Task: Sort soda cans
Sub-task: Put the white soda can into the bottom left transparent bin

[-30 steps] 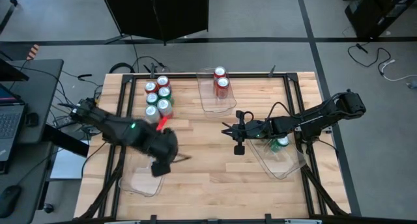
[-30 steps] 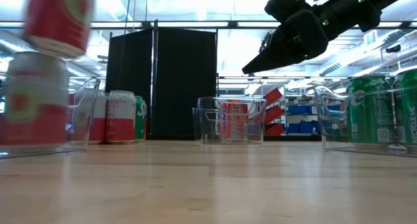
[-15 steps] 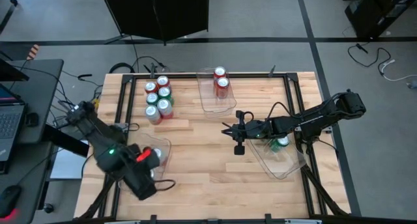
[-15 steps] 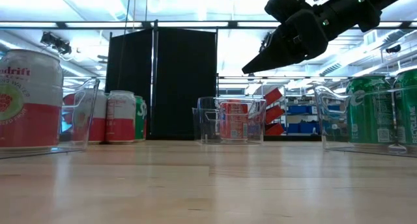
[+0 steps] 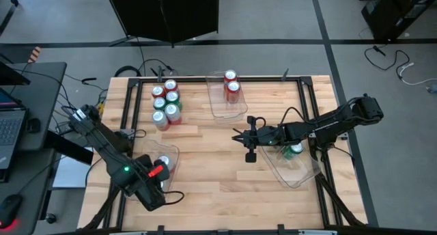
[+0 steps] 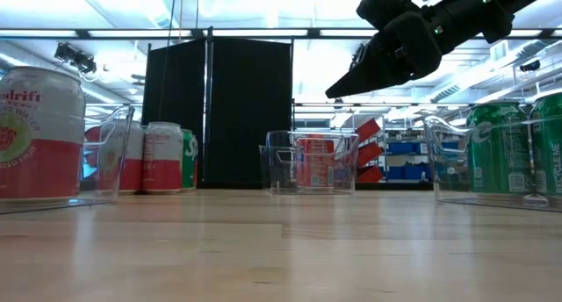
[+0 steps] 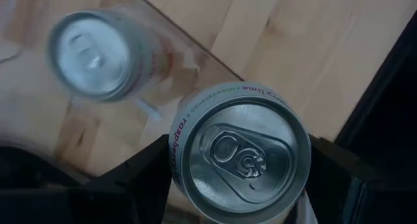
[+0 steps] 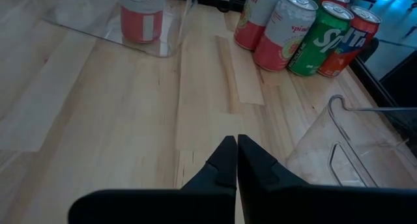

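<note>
Since a second ago the left gripper (image 5: 156, 175) has sunk a little lower over the lower-left bin (image 5: 170, 153), its jaws clamping an upright silver-and-pink can (image 7: 240, 149) directly above another can (image 7: 101, 53). The right gripper (image 5: 238, 136), jaws closed, waits centre-right.

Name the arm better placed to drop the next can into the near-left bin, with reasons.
Left. Its gripper already clamps a silver can above that bin, where one can stands. The right gripper hangs shut and empty mid-table.
</note>
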Action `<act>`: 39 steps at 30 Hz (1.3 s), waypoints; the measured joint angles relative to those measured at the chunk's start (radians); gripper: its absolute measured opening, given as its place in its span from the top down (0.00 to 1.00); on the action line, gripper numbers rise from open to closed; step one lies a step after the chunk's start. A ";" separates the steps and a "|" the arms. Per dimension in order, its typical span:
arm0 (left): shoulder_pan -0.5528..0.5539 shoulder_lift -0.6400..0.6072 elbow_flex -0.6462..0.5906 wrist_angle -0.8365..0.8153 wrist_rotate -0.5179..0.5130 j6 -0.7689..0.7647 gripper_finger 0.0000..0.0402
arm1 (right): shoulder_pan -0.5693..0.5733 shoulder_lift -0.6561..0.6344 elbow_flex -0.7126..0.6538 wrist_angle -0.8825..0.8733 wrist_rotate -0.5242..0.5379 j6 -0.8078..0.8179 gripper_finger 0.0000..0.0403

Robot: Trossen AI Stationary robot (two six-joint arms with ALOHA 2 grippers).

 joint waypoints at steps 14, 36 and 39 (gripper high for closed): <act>0.055 -0.064 -0.275 0.171 -0.031 0.071 0.31 | 0.000 0.000 0.000 0.010 -0.020 0.005 1.00; 0.113 -0.093 -0.323 0.214 -0.118 0.117 0.31 | 0.000 0.000 0.000 0.009 -0.020 0.009 1.00; 0.113 -0.095 -0.338 0.248 -0.119 0.118 0.31 | 0.000 0.000 0.000 0.008 -0.020 0.009 1.00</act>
